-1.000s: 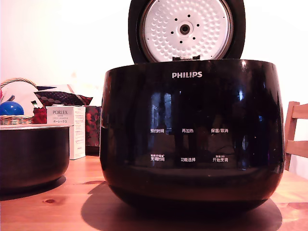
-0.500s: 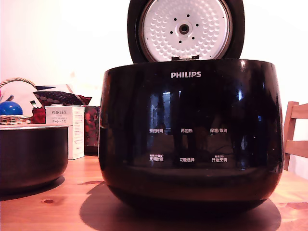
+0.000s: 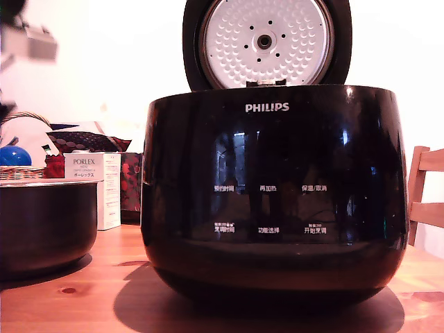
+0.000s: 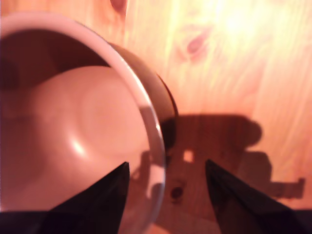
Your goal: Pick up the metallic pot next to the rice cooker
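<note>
In the exterior view the rice cooker (image 3: 274, 194) fills the wooden table (image 3: 83, 298), lid up; the metallic pot (image 3: 45, 225) sits beside it at that view's left, with a blurred bit of the arm above it. In the wrist view the gripper (image 4: 165, 173) hangs above the pot's pale rim (image 4: 151, 126) — jaws spread apart, one finger (image 4: 105, 197) over the pot's inside, the other over bare wood.

Low tabletop front view – wrist view straight down over metallic pot (image 4: 73, 131).

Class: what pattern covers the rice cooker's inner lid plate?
Raised dimples on silvery-white inner lid plate, clearest in the exterior view.
</note>
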Robot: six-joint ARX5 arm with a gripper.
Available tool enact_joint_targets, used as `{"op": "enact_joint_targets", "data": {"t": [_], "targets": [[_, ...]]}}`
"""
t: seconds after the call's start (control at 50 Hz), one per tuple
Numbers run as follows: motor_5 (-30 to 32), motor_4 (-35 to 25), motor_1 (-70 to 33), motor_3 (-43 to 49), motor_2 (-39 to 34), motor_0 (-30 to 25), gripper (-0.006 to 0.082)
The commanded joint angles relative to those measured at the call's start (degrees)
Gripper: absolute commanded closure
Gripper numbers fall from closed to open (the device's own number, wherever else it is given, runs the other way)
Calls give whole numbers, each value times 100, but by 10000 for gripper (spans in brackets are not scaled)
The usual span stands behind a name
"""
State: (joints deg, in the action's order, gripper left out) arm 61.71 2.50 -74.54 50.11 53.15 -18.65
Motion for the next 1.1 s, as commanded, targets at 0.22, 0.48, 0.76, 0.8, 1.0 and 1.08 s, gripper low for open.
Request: {"op": "enact_joint_targets", "data": {"t": [0.22, 0.48, 0.76, 0.8, 1.0, 1.08], "targets": [[319, -7, -494, -315, 24, 55, 322], [319, -9, -638, -385, 24, 190, 425], [323, -52, -647, -391, 24, 304, 735], [323, -52, -647, -396, 24, 304, 769], [323, -57, -645, -372, 24, 304, 789], [323, -48, -645, -341, 24, 302, 789]]}}
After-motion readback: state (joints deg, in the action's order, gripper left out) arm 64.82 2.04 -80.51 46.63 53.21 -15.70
